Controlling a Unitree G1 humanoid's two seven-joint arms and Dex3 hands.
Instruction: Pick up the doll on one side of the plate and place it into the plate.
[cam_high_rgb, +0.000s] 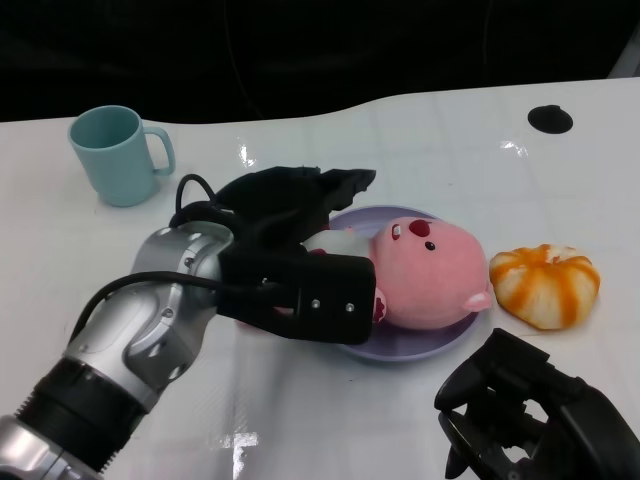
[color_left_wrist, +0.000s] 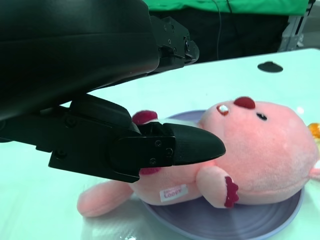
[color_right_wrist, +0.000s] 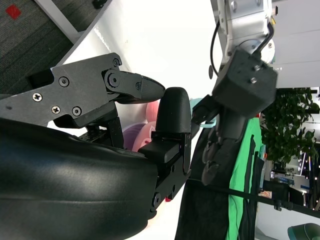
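Doll (cam_high_rgb: 430, 272): pink plush, lying on its back on the plate, head toward right, body/legs toward left; tail hangs past the plate's left rim onto the table (left wrist view). Small white tag on belly, dark red paw pads.
Plate (cam_high_rgb: 420, 345): lavender, round, mid table, under doll; near rim bare.
Left hand (cam_high_rgb: 300, 215): over plate's left side, fingers spread apart, reaching over and beside the doll's body. Upper fingers (color_left_wrist: 175, 42) clear above doll w/ visible gap; lower finger (color_left_wrist: 195, 145) sits in front of doll's torso, touching or not – can't tell. Not closed round anything, reads as released.
Left forearm (cam_high_rgb: 140, 330): silver, comes in from near left, black cable looped at wrist.
Right hand (cam_high_rgb: 530, 410): near right corner, well above table, well apart from plate, fingers curled in, nothing in them. Right wrist view shows same: fingers bent close together, no obj between.
Orange toy (cam_high_rgb: 545, 285): orange/white striped, pumpkin-like plush, just right of plate, not touching doll.
Mug (cam_high_rgb: 118, 153): teal, upright, handle to right, far left of table, well apart from plate.
Black disc (cam_high_rgb: 550, 118): small dark round spot, far right on table.
Table (cam_high_rgb: 300, 420): white, glossy, light reflections.
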